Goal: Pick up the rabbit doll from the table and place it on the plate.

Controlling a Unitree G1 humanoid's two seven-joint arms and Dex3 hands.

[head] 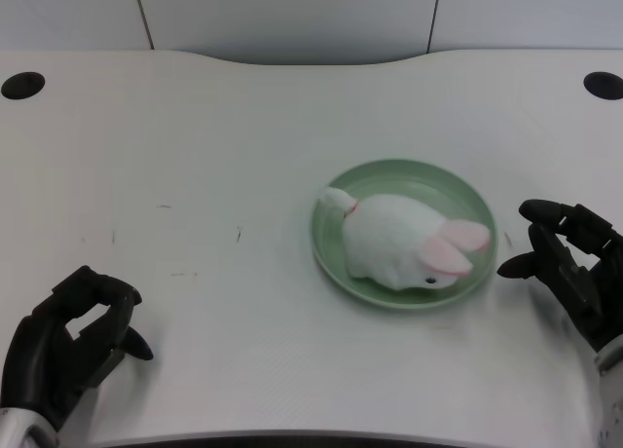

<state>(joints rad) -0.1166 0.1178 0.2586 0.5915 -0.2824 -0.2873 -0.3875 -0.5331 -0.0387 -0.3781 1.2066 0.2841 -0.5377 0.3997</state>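
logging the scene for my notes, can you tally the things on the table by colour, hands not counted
White: 1, the rabbit doll with pink ears, lying on the plate
Green: 1, the plate
Total: 2 things on the white table

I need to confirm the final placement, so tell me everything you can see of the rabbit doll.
The rabbit doll is a small white plush toy, soft and fuzzy looking, with two pink ears folded back, a dark eye and a small white tail. It lies on its belly inside the green plate, head toward the front right rim, tail toward the back left. Only the plate touches it. The left hand is at the table's near left corner, well away, holding nothing.
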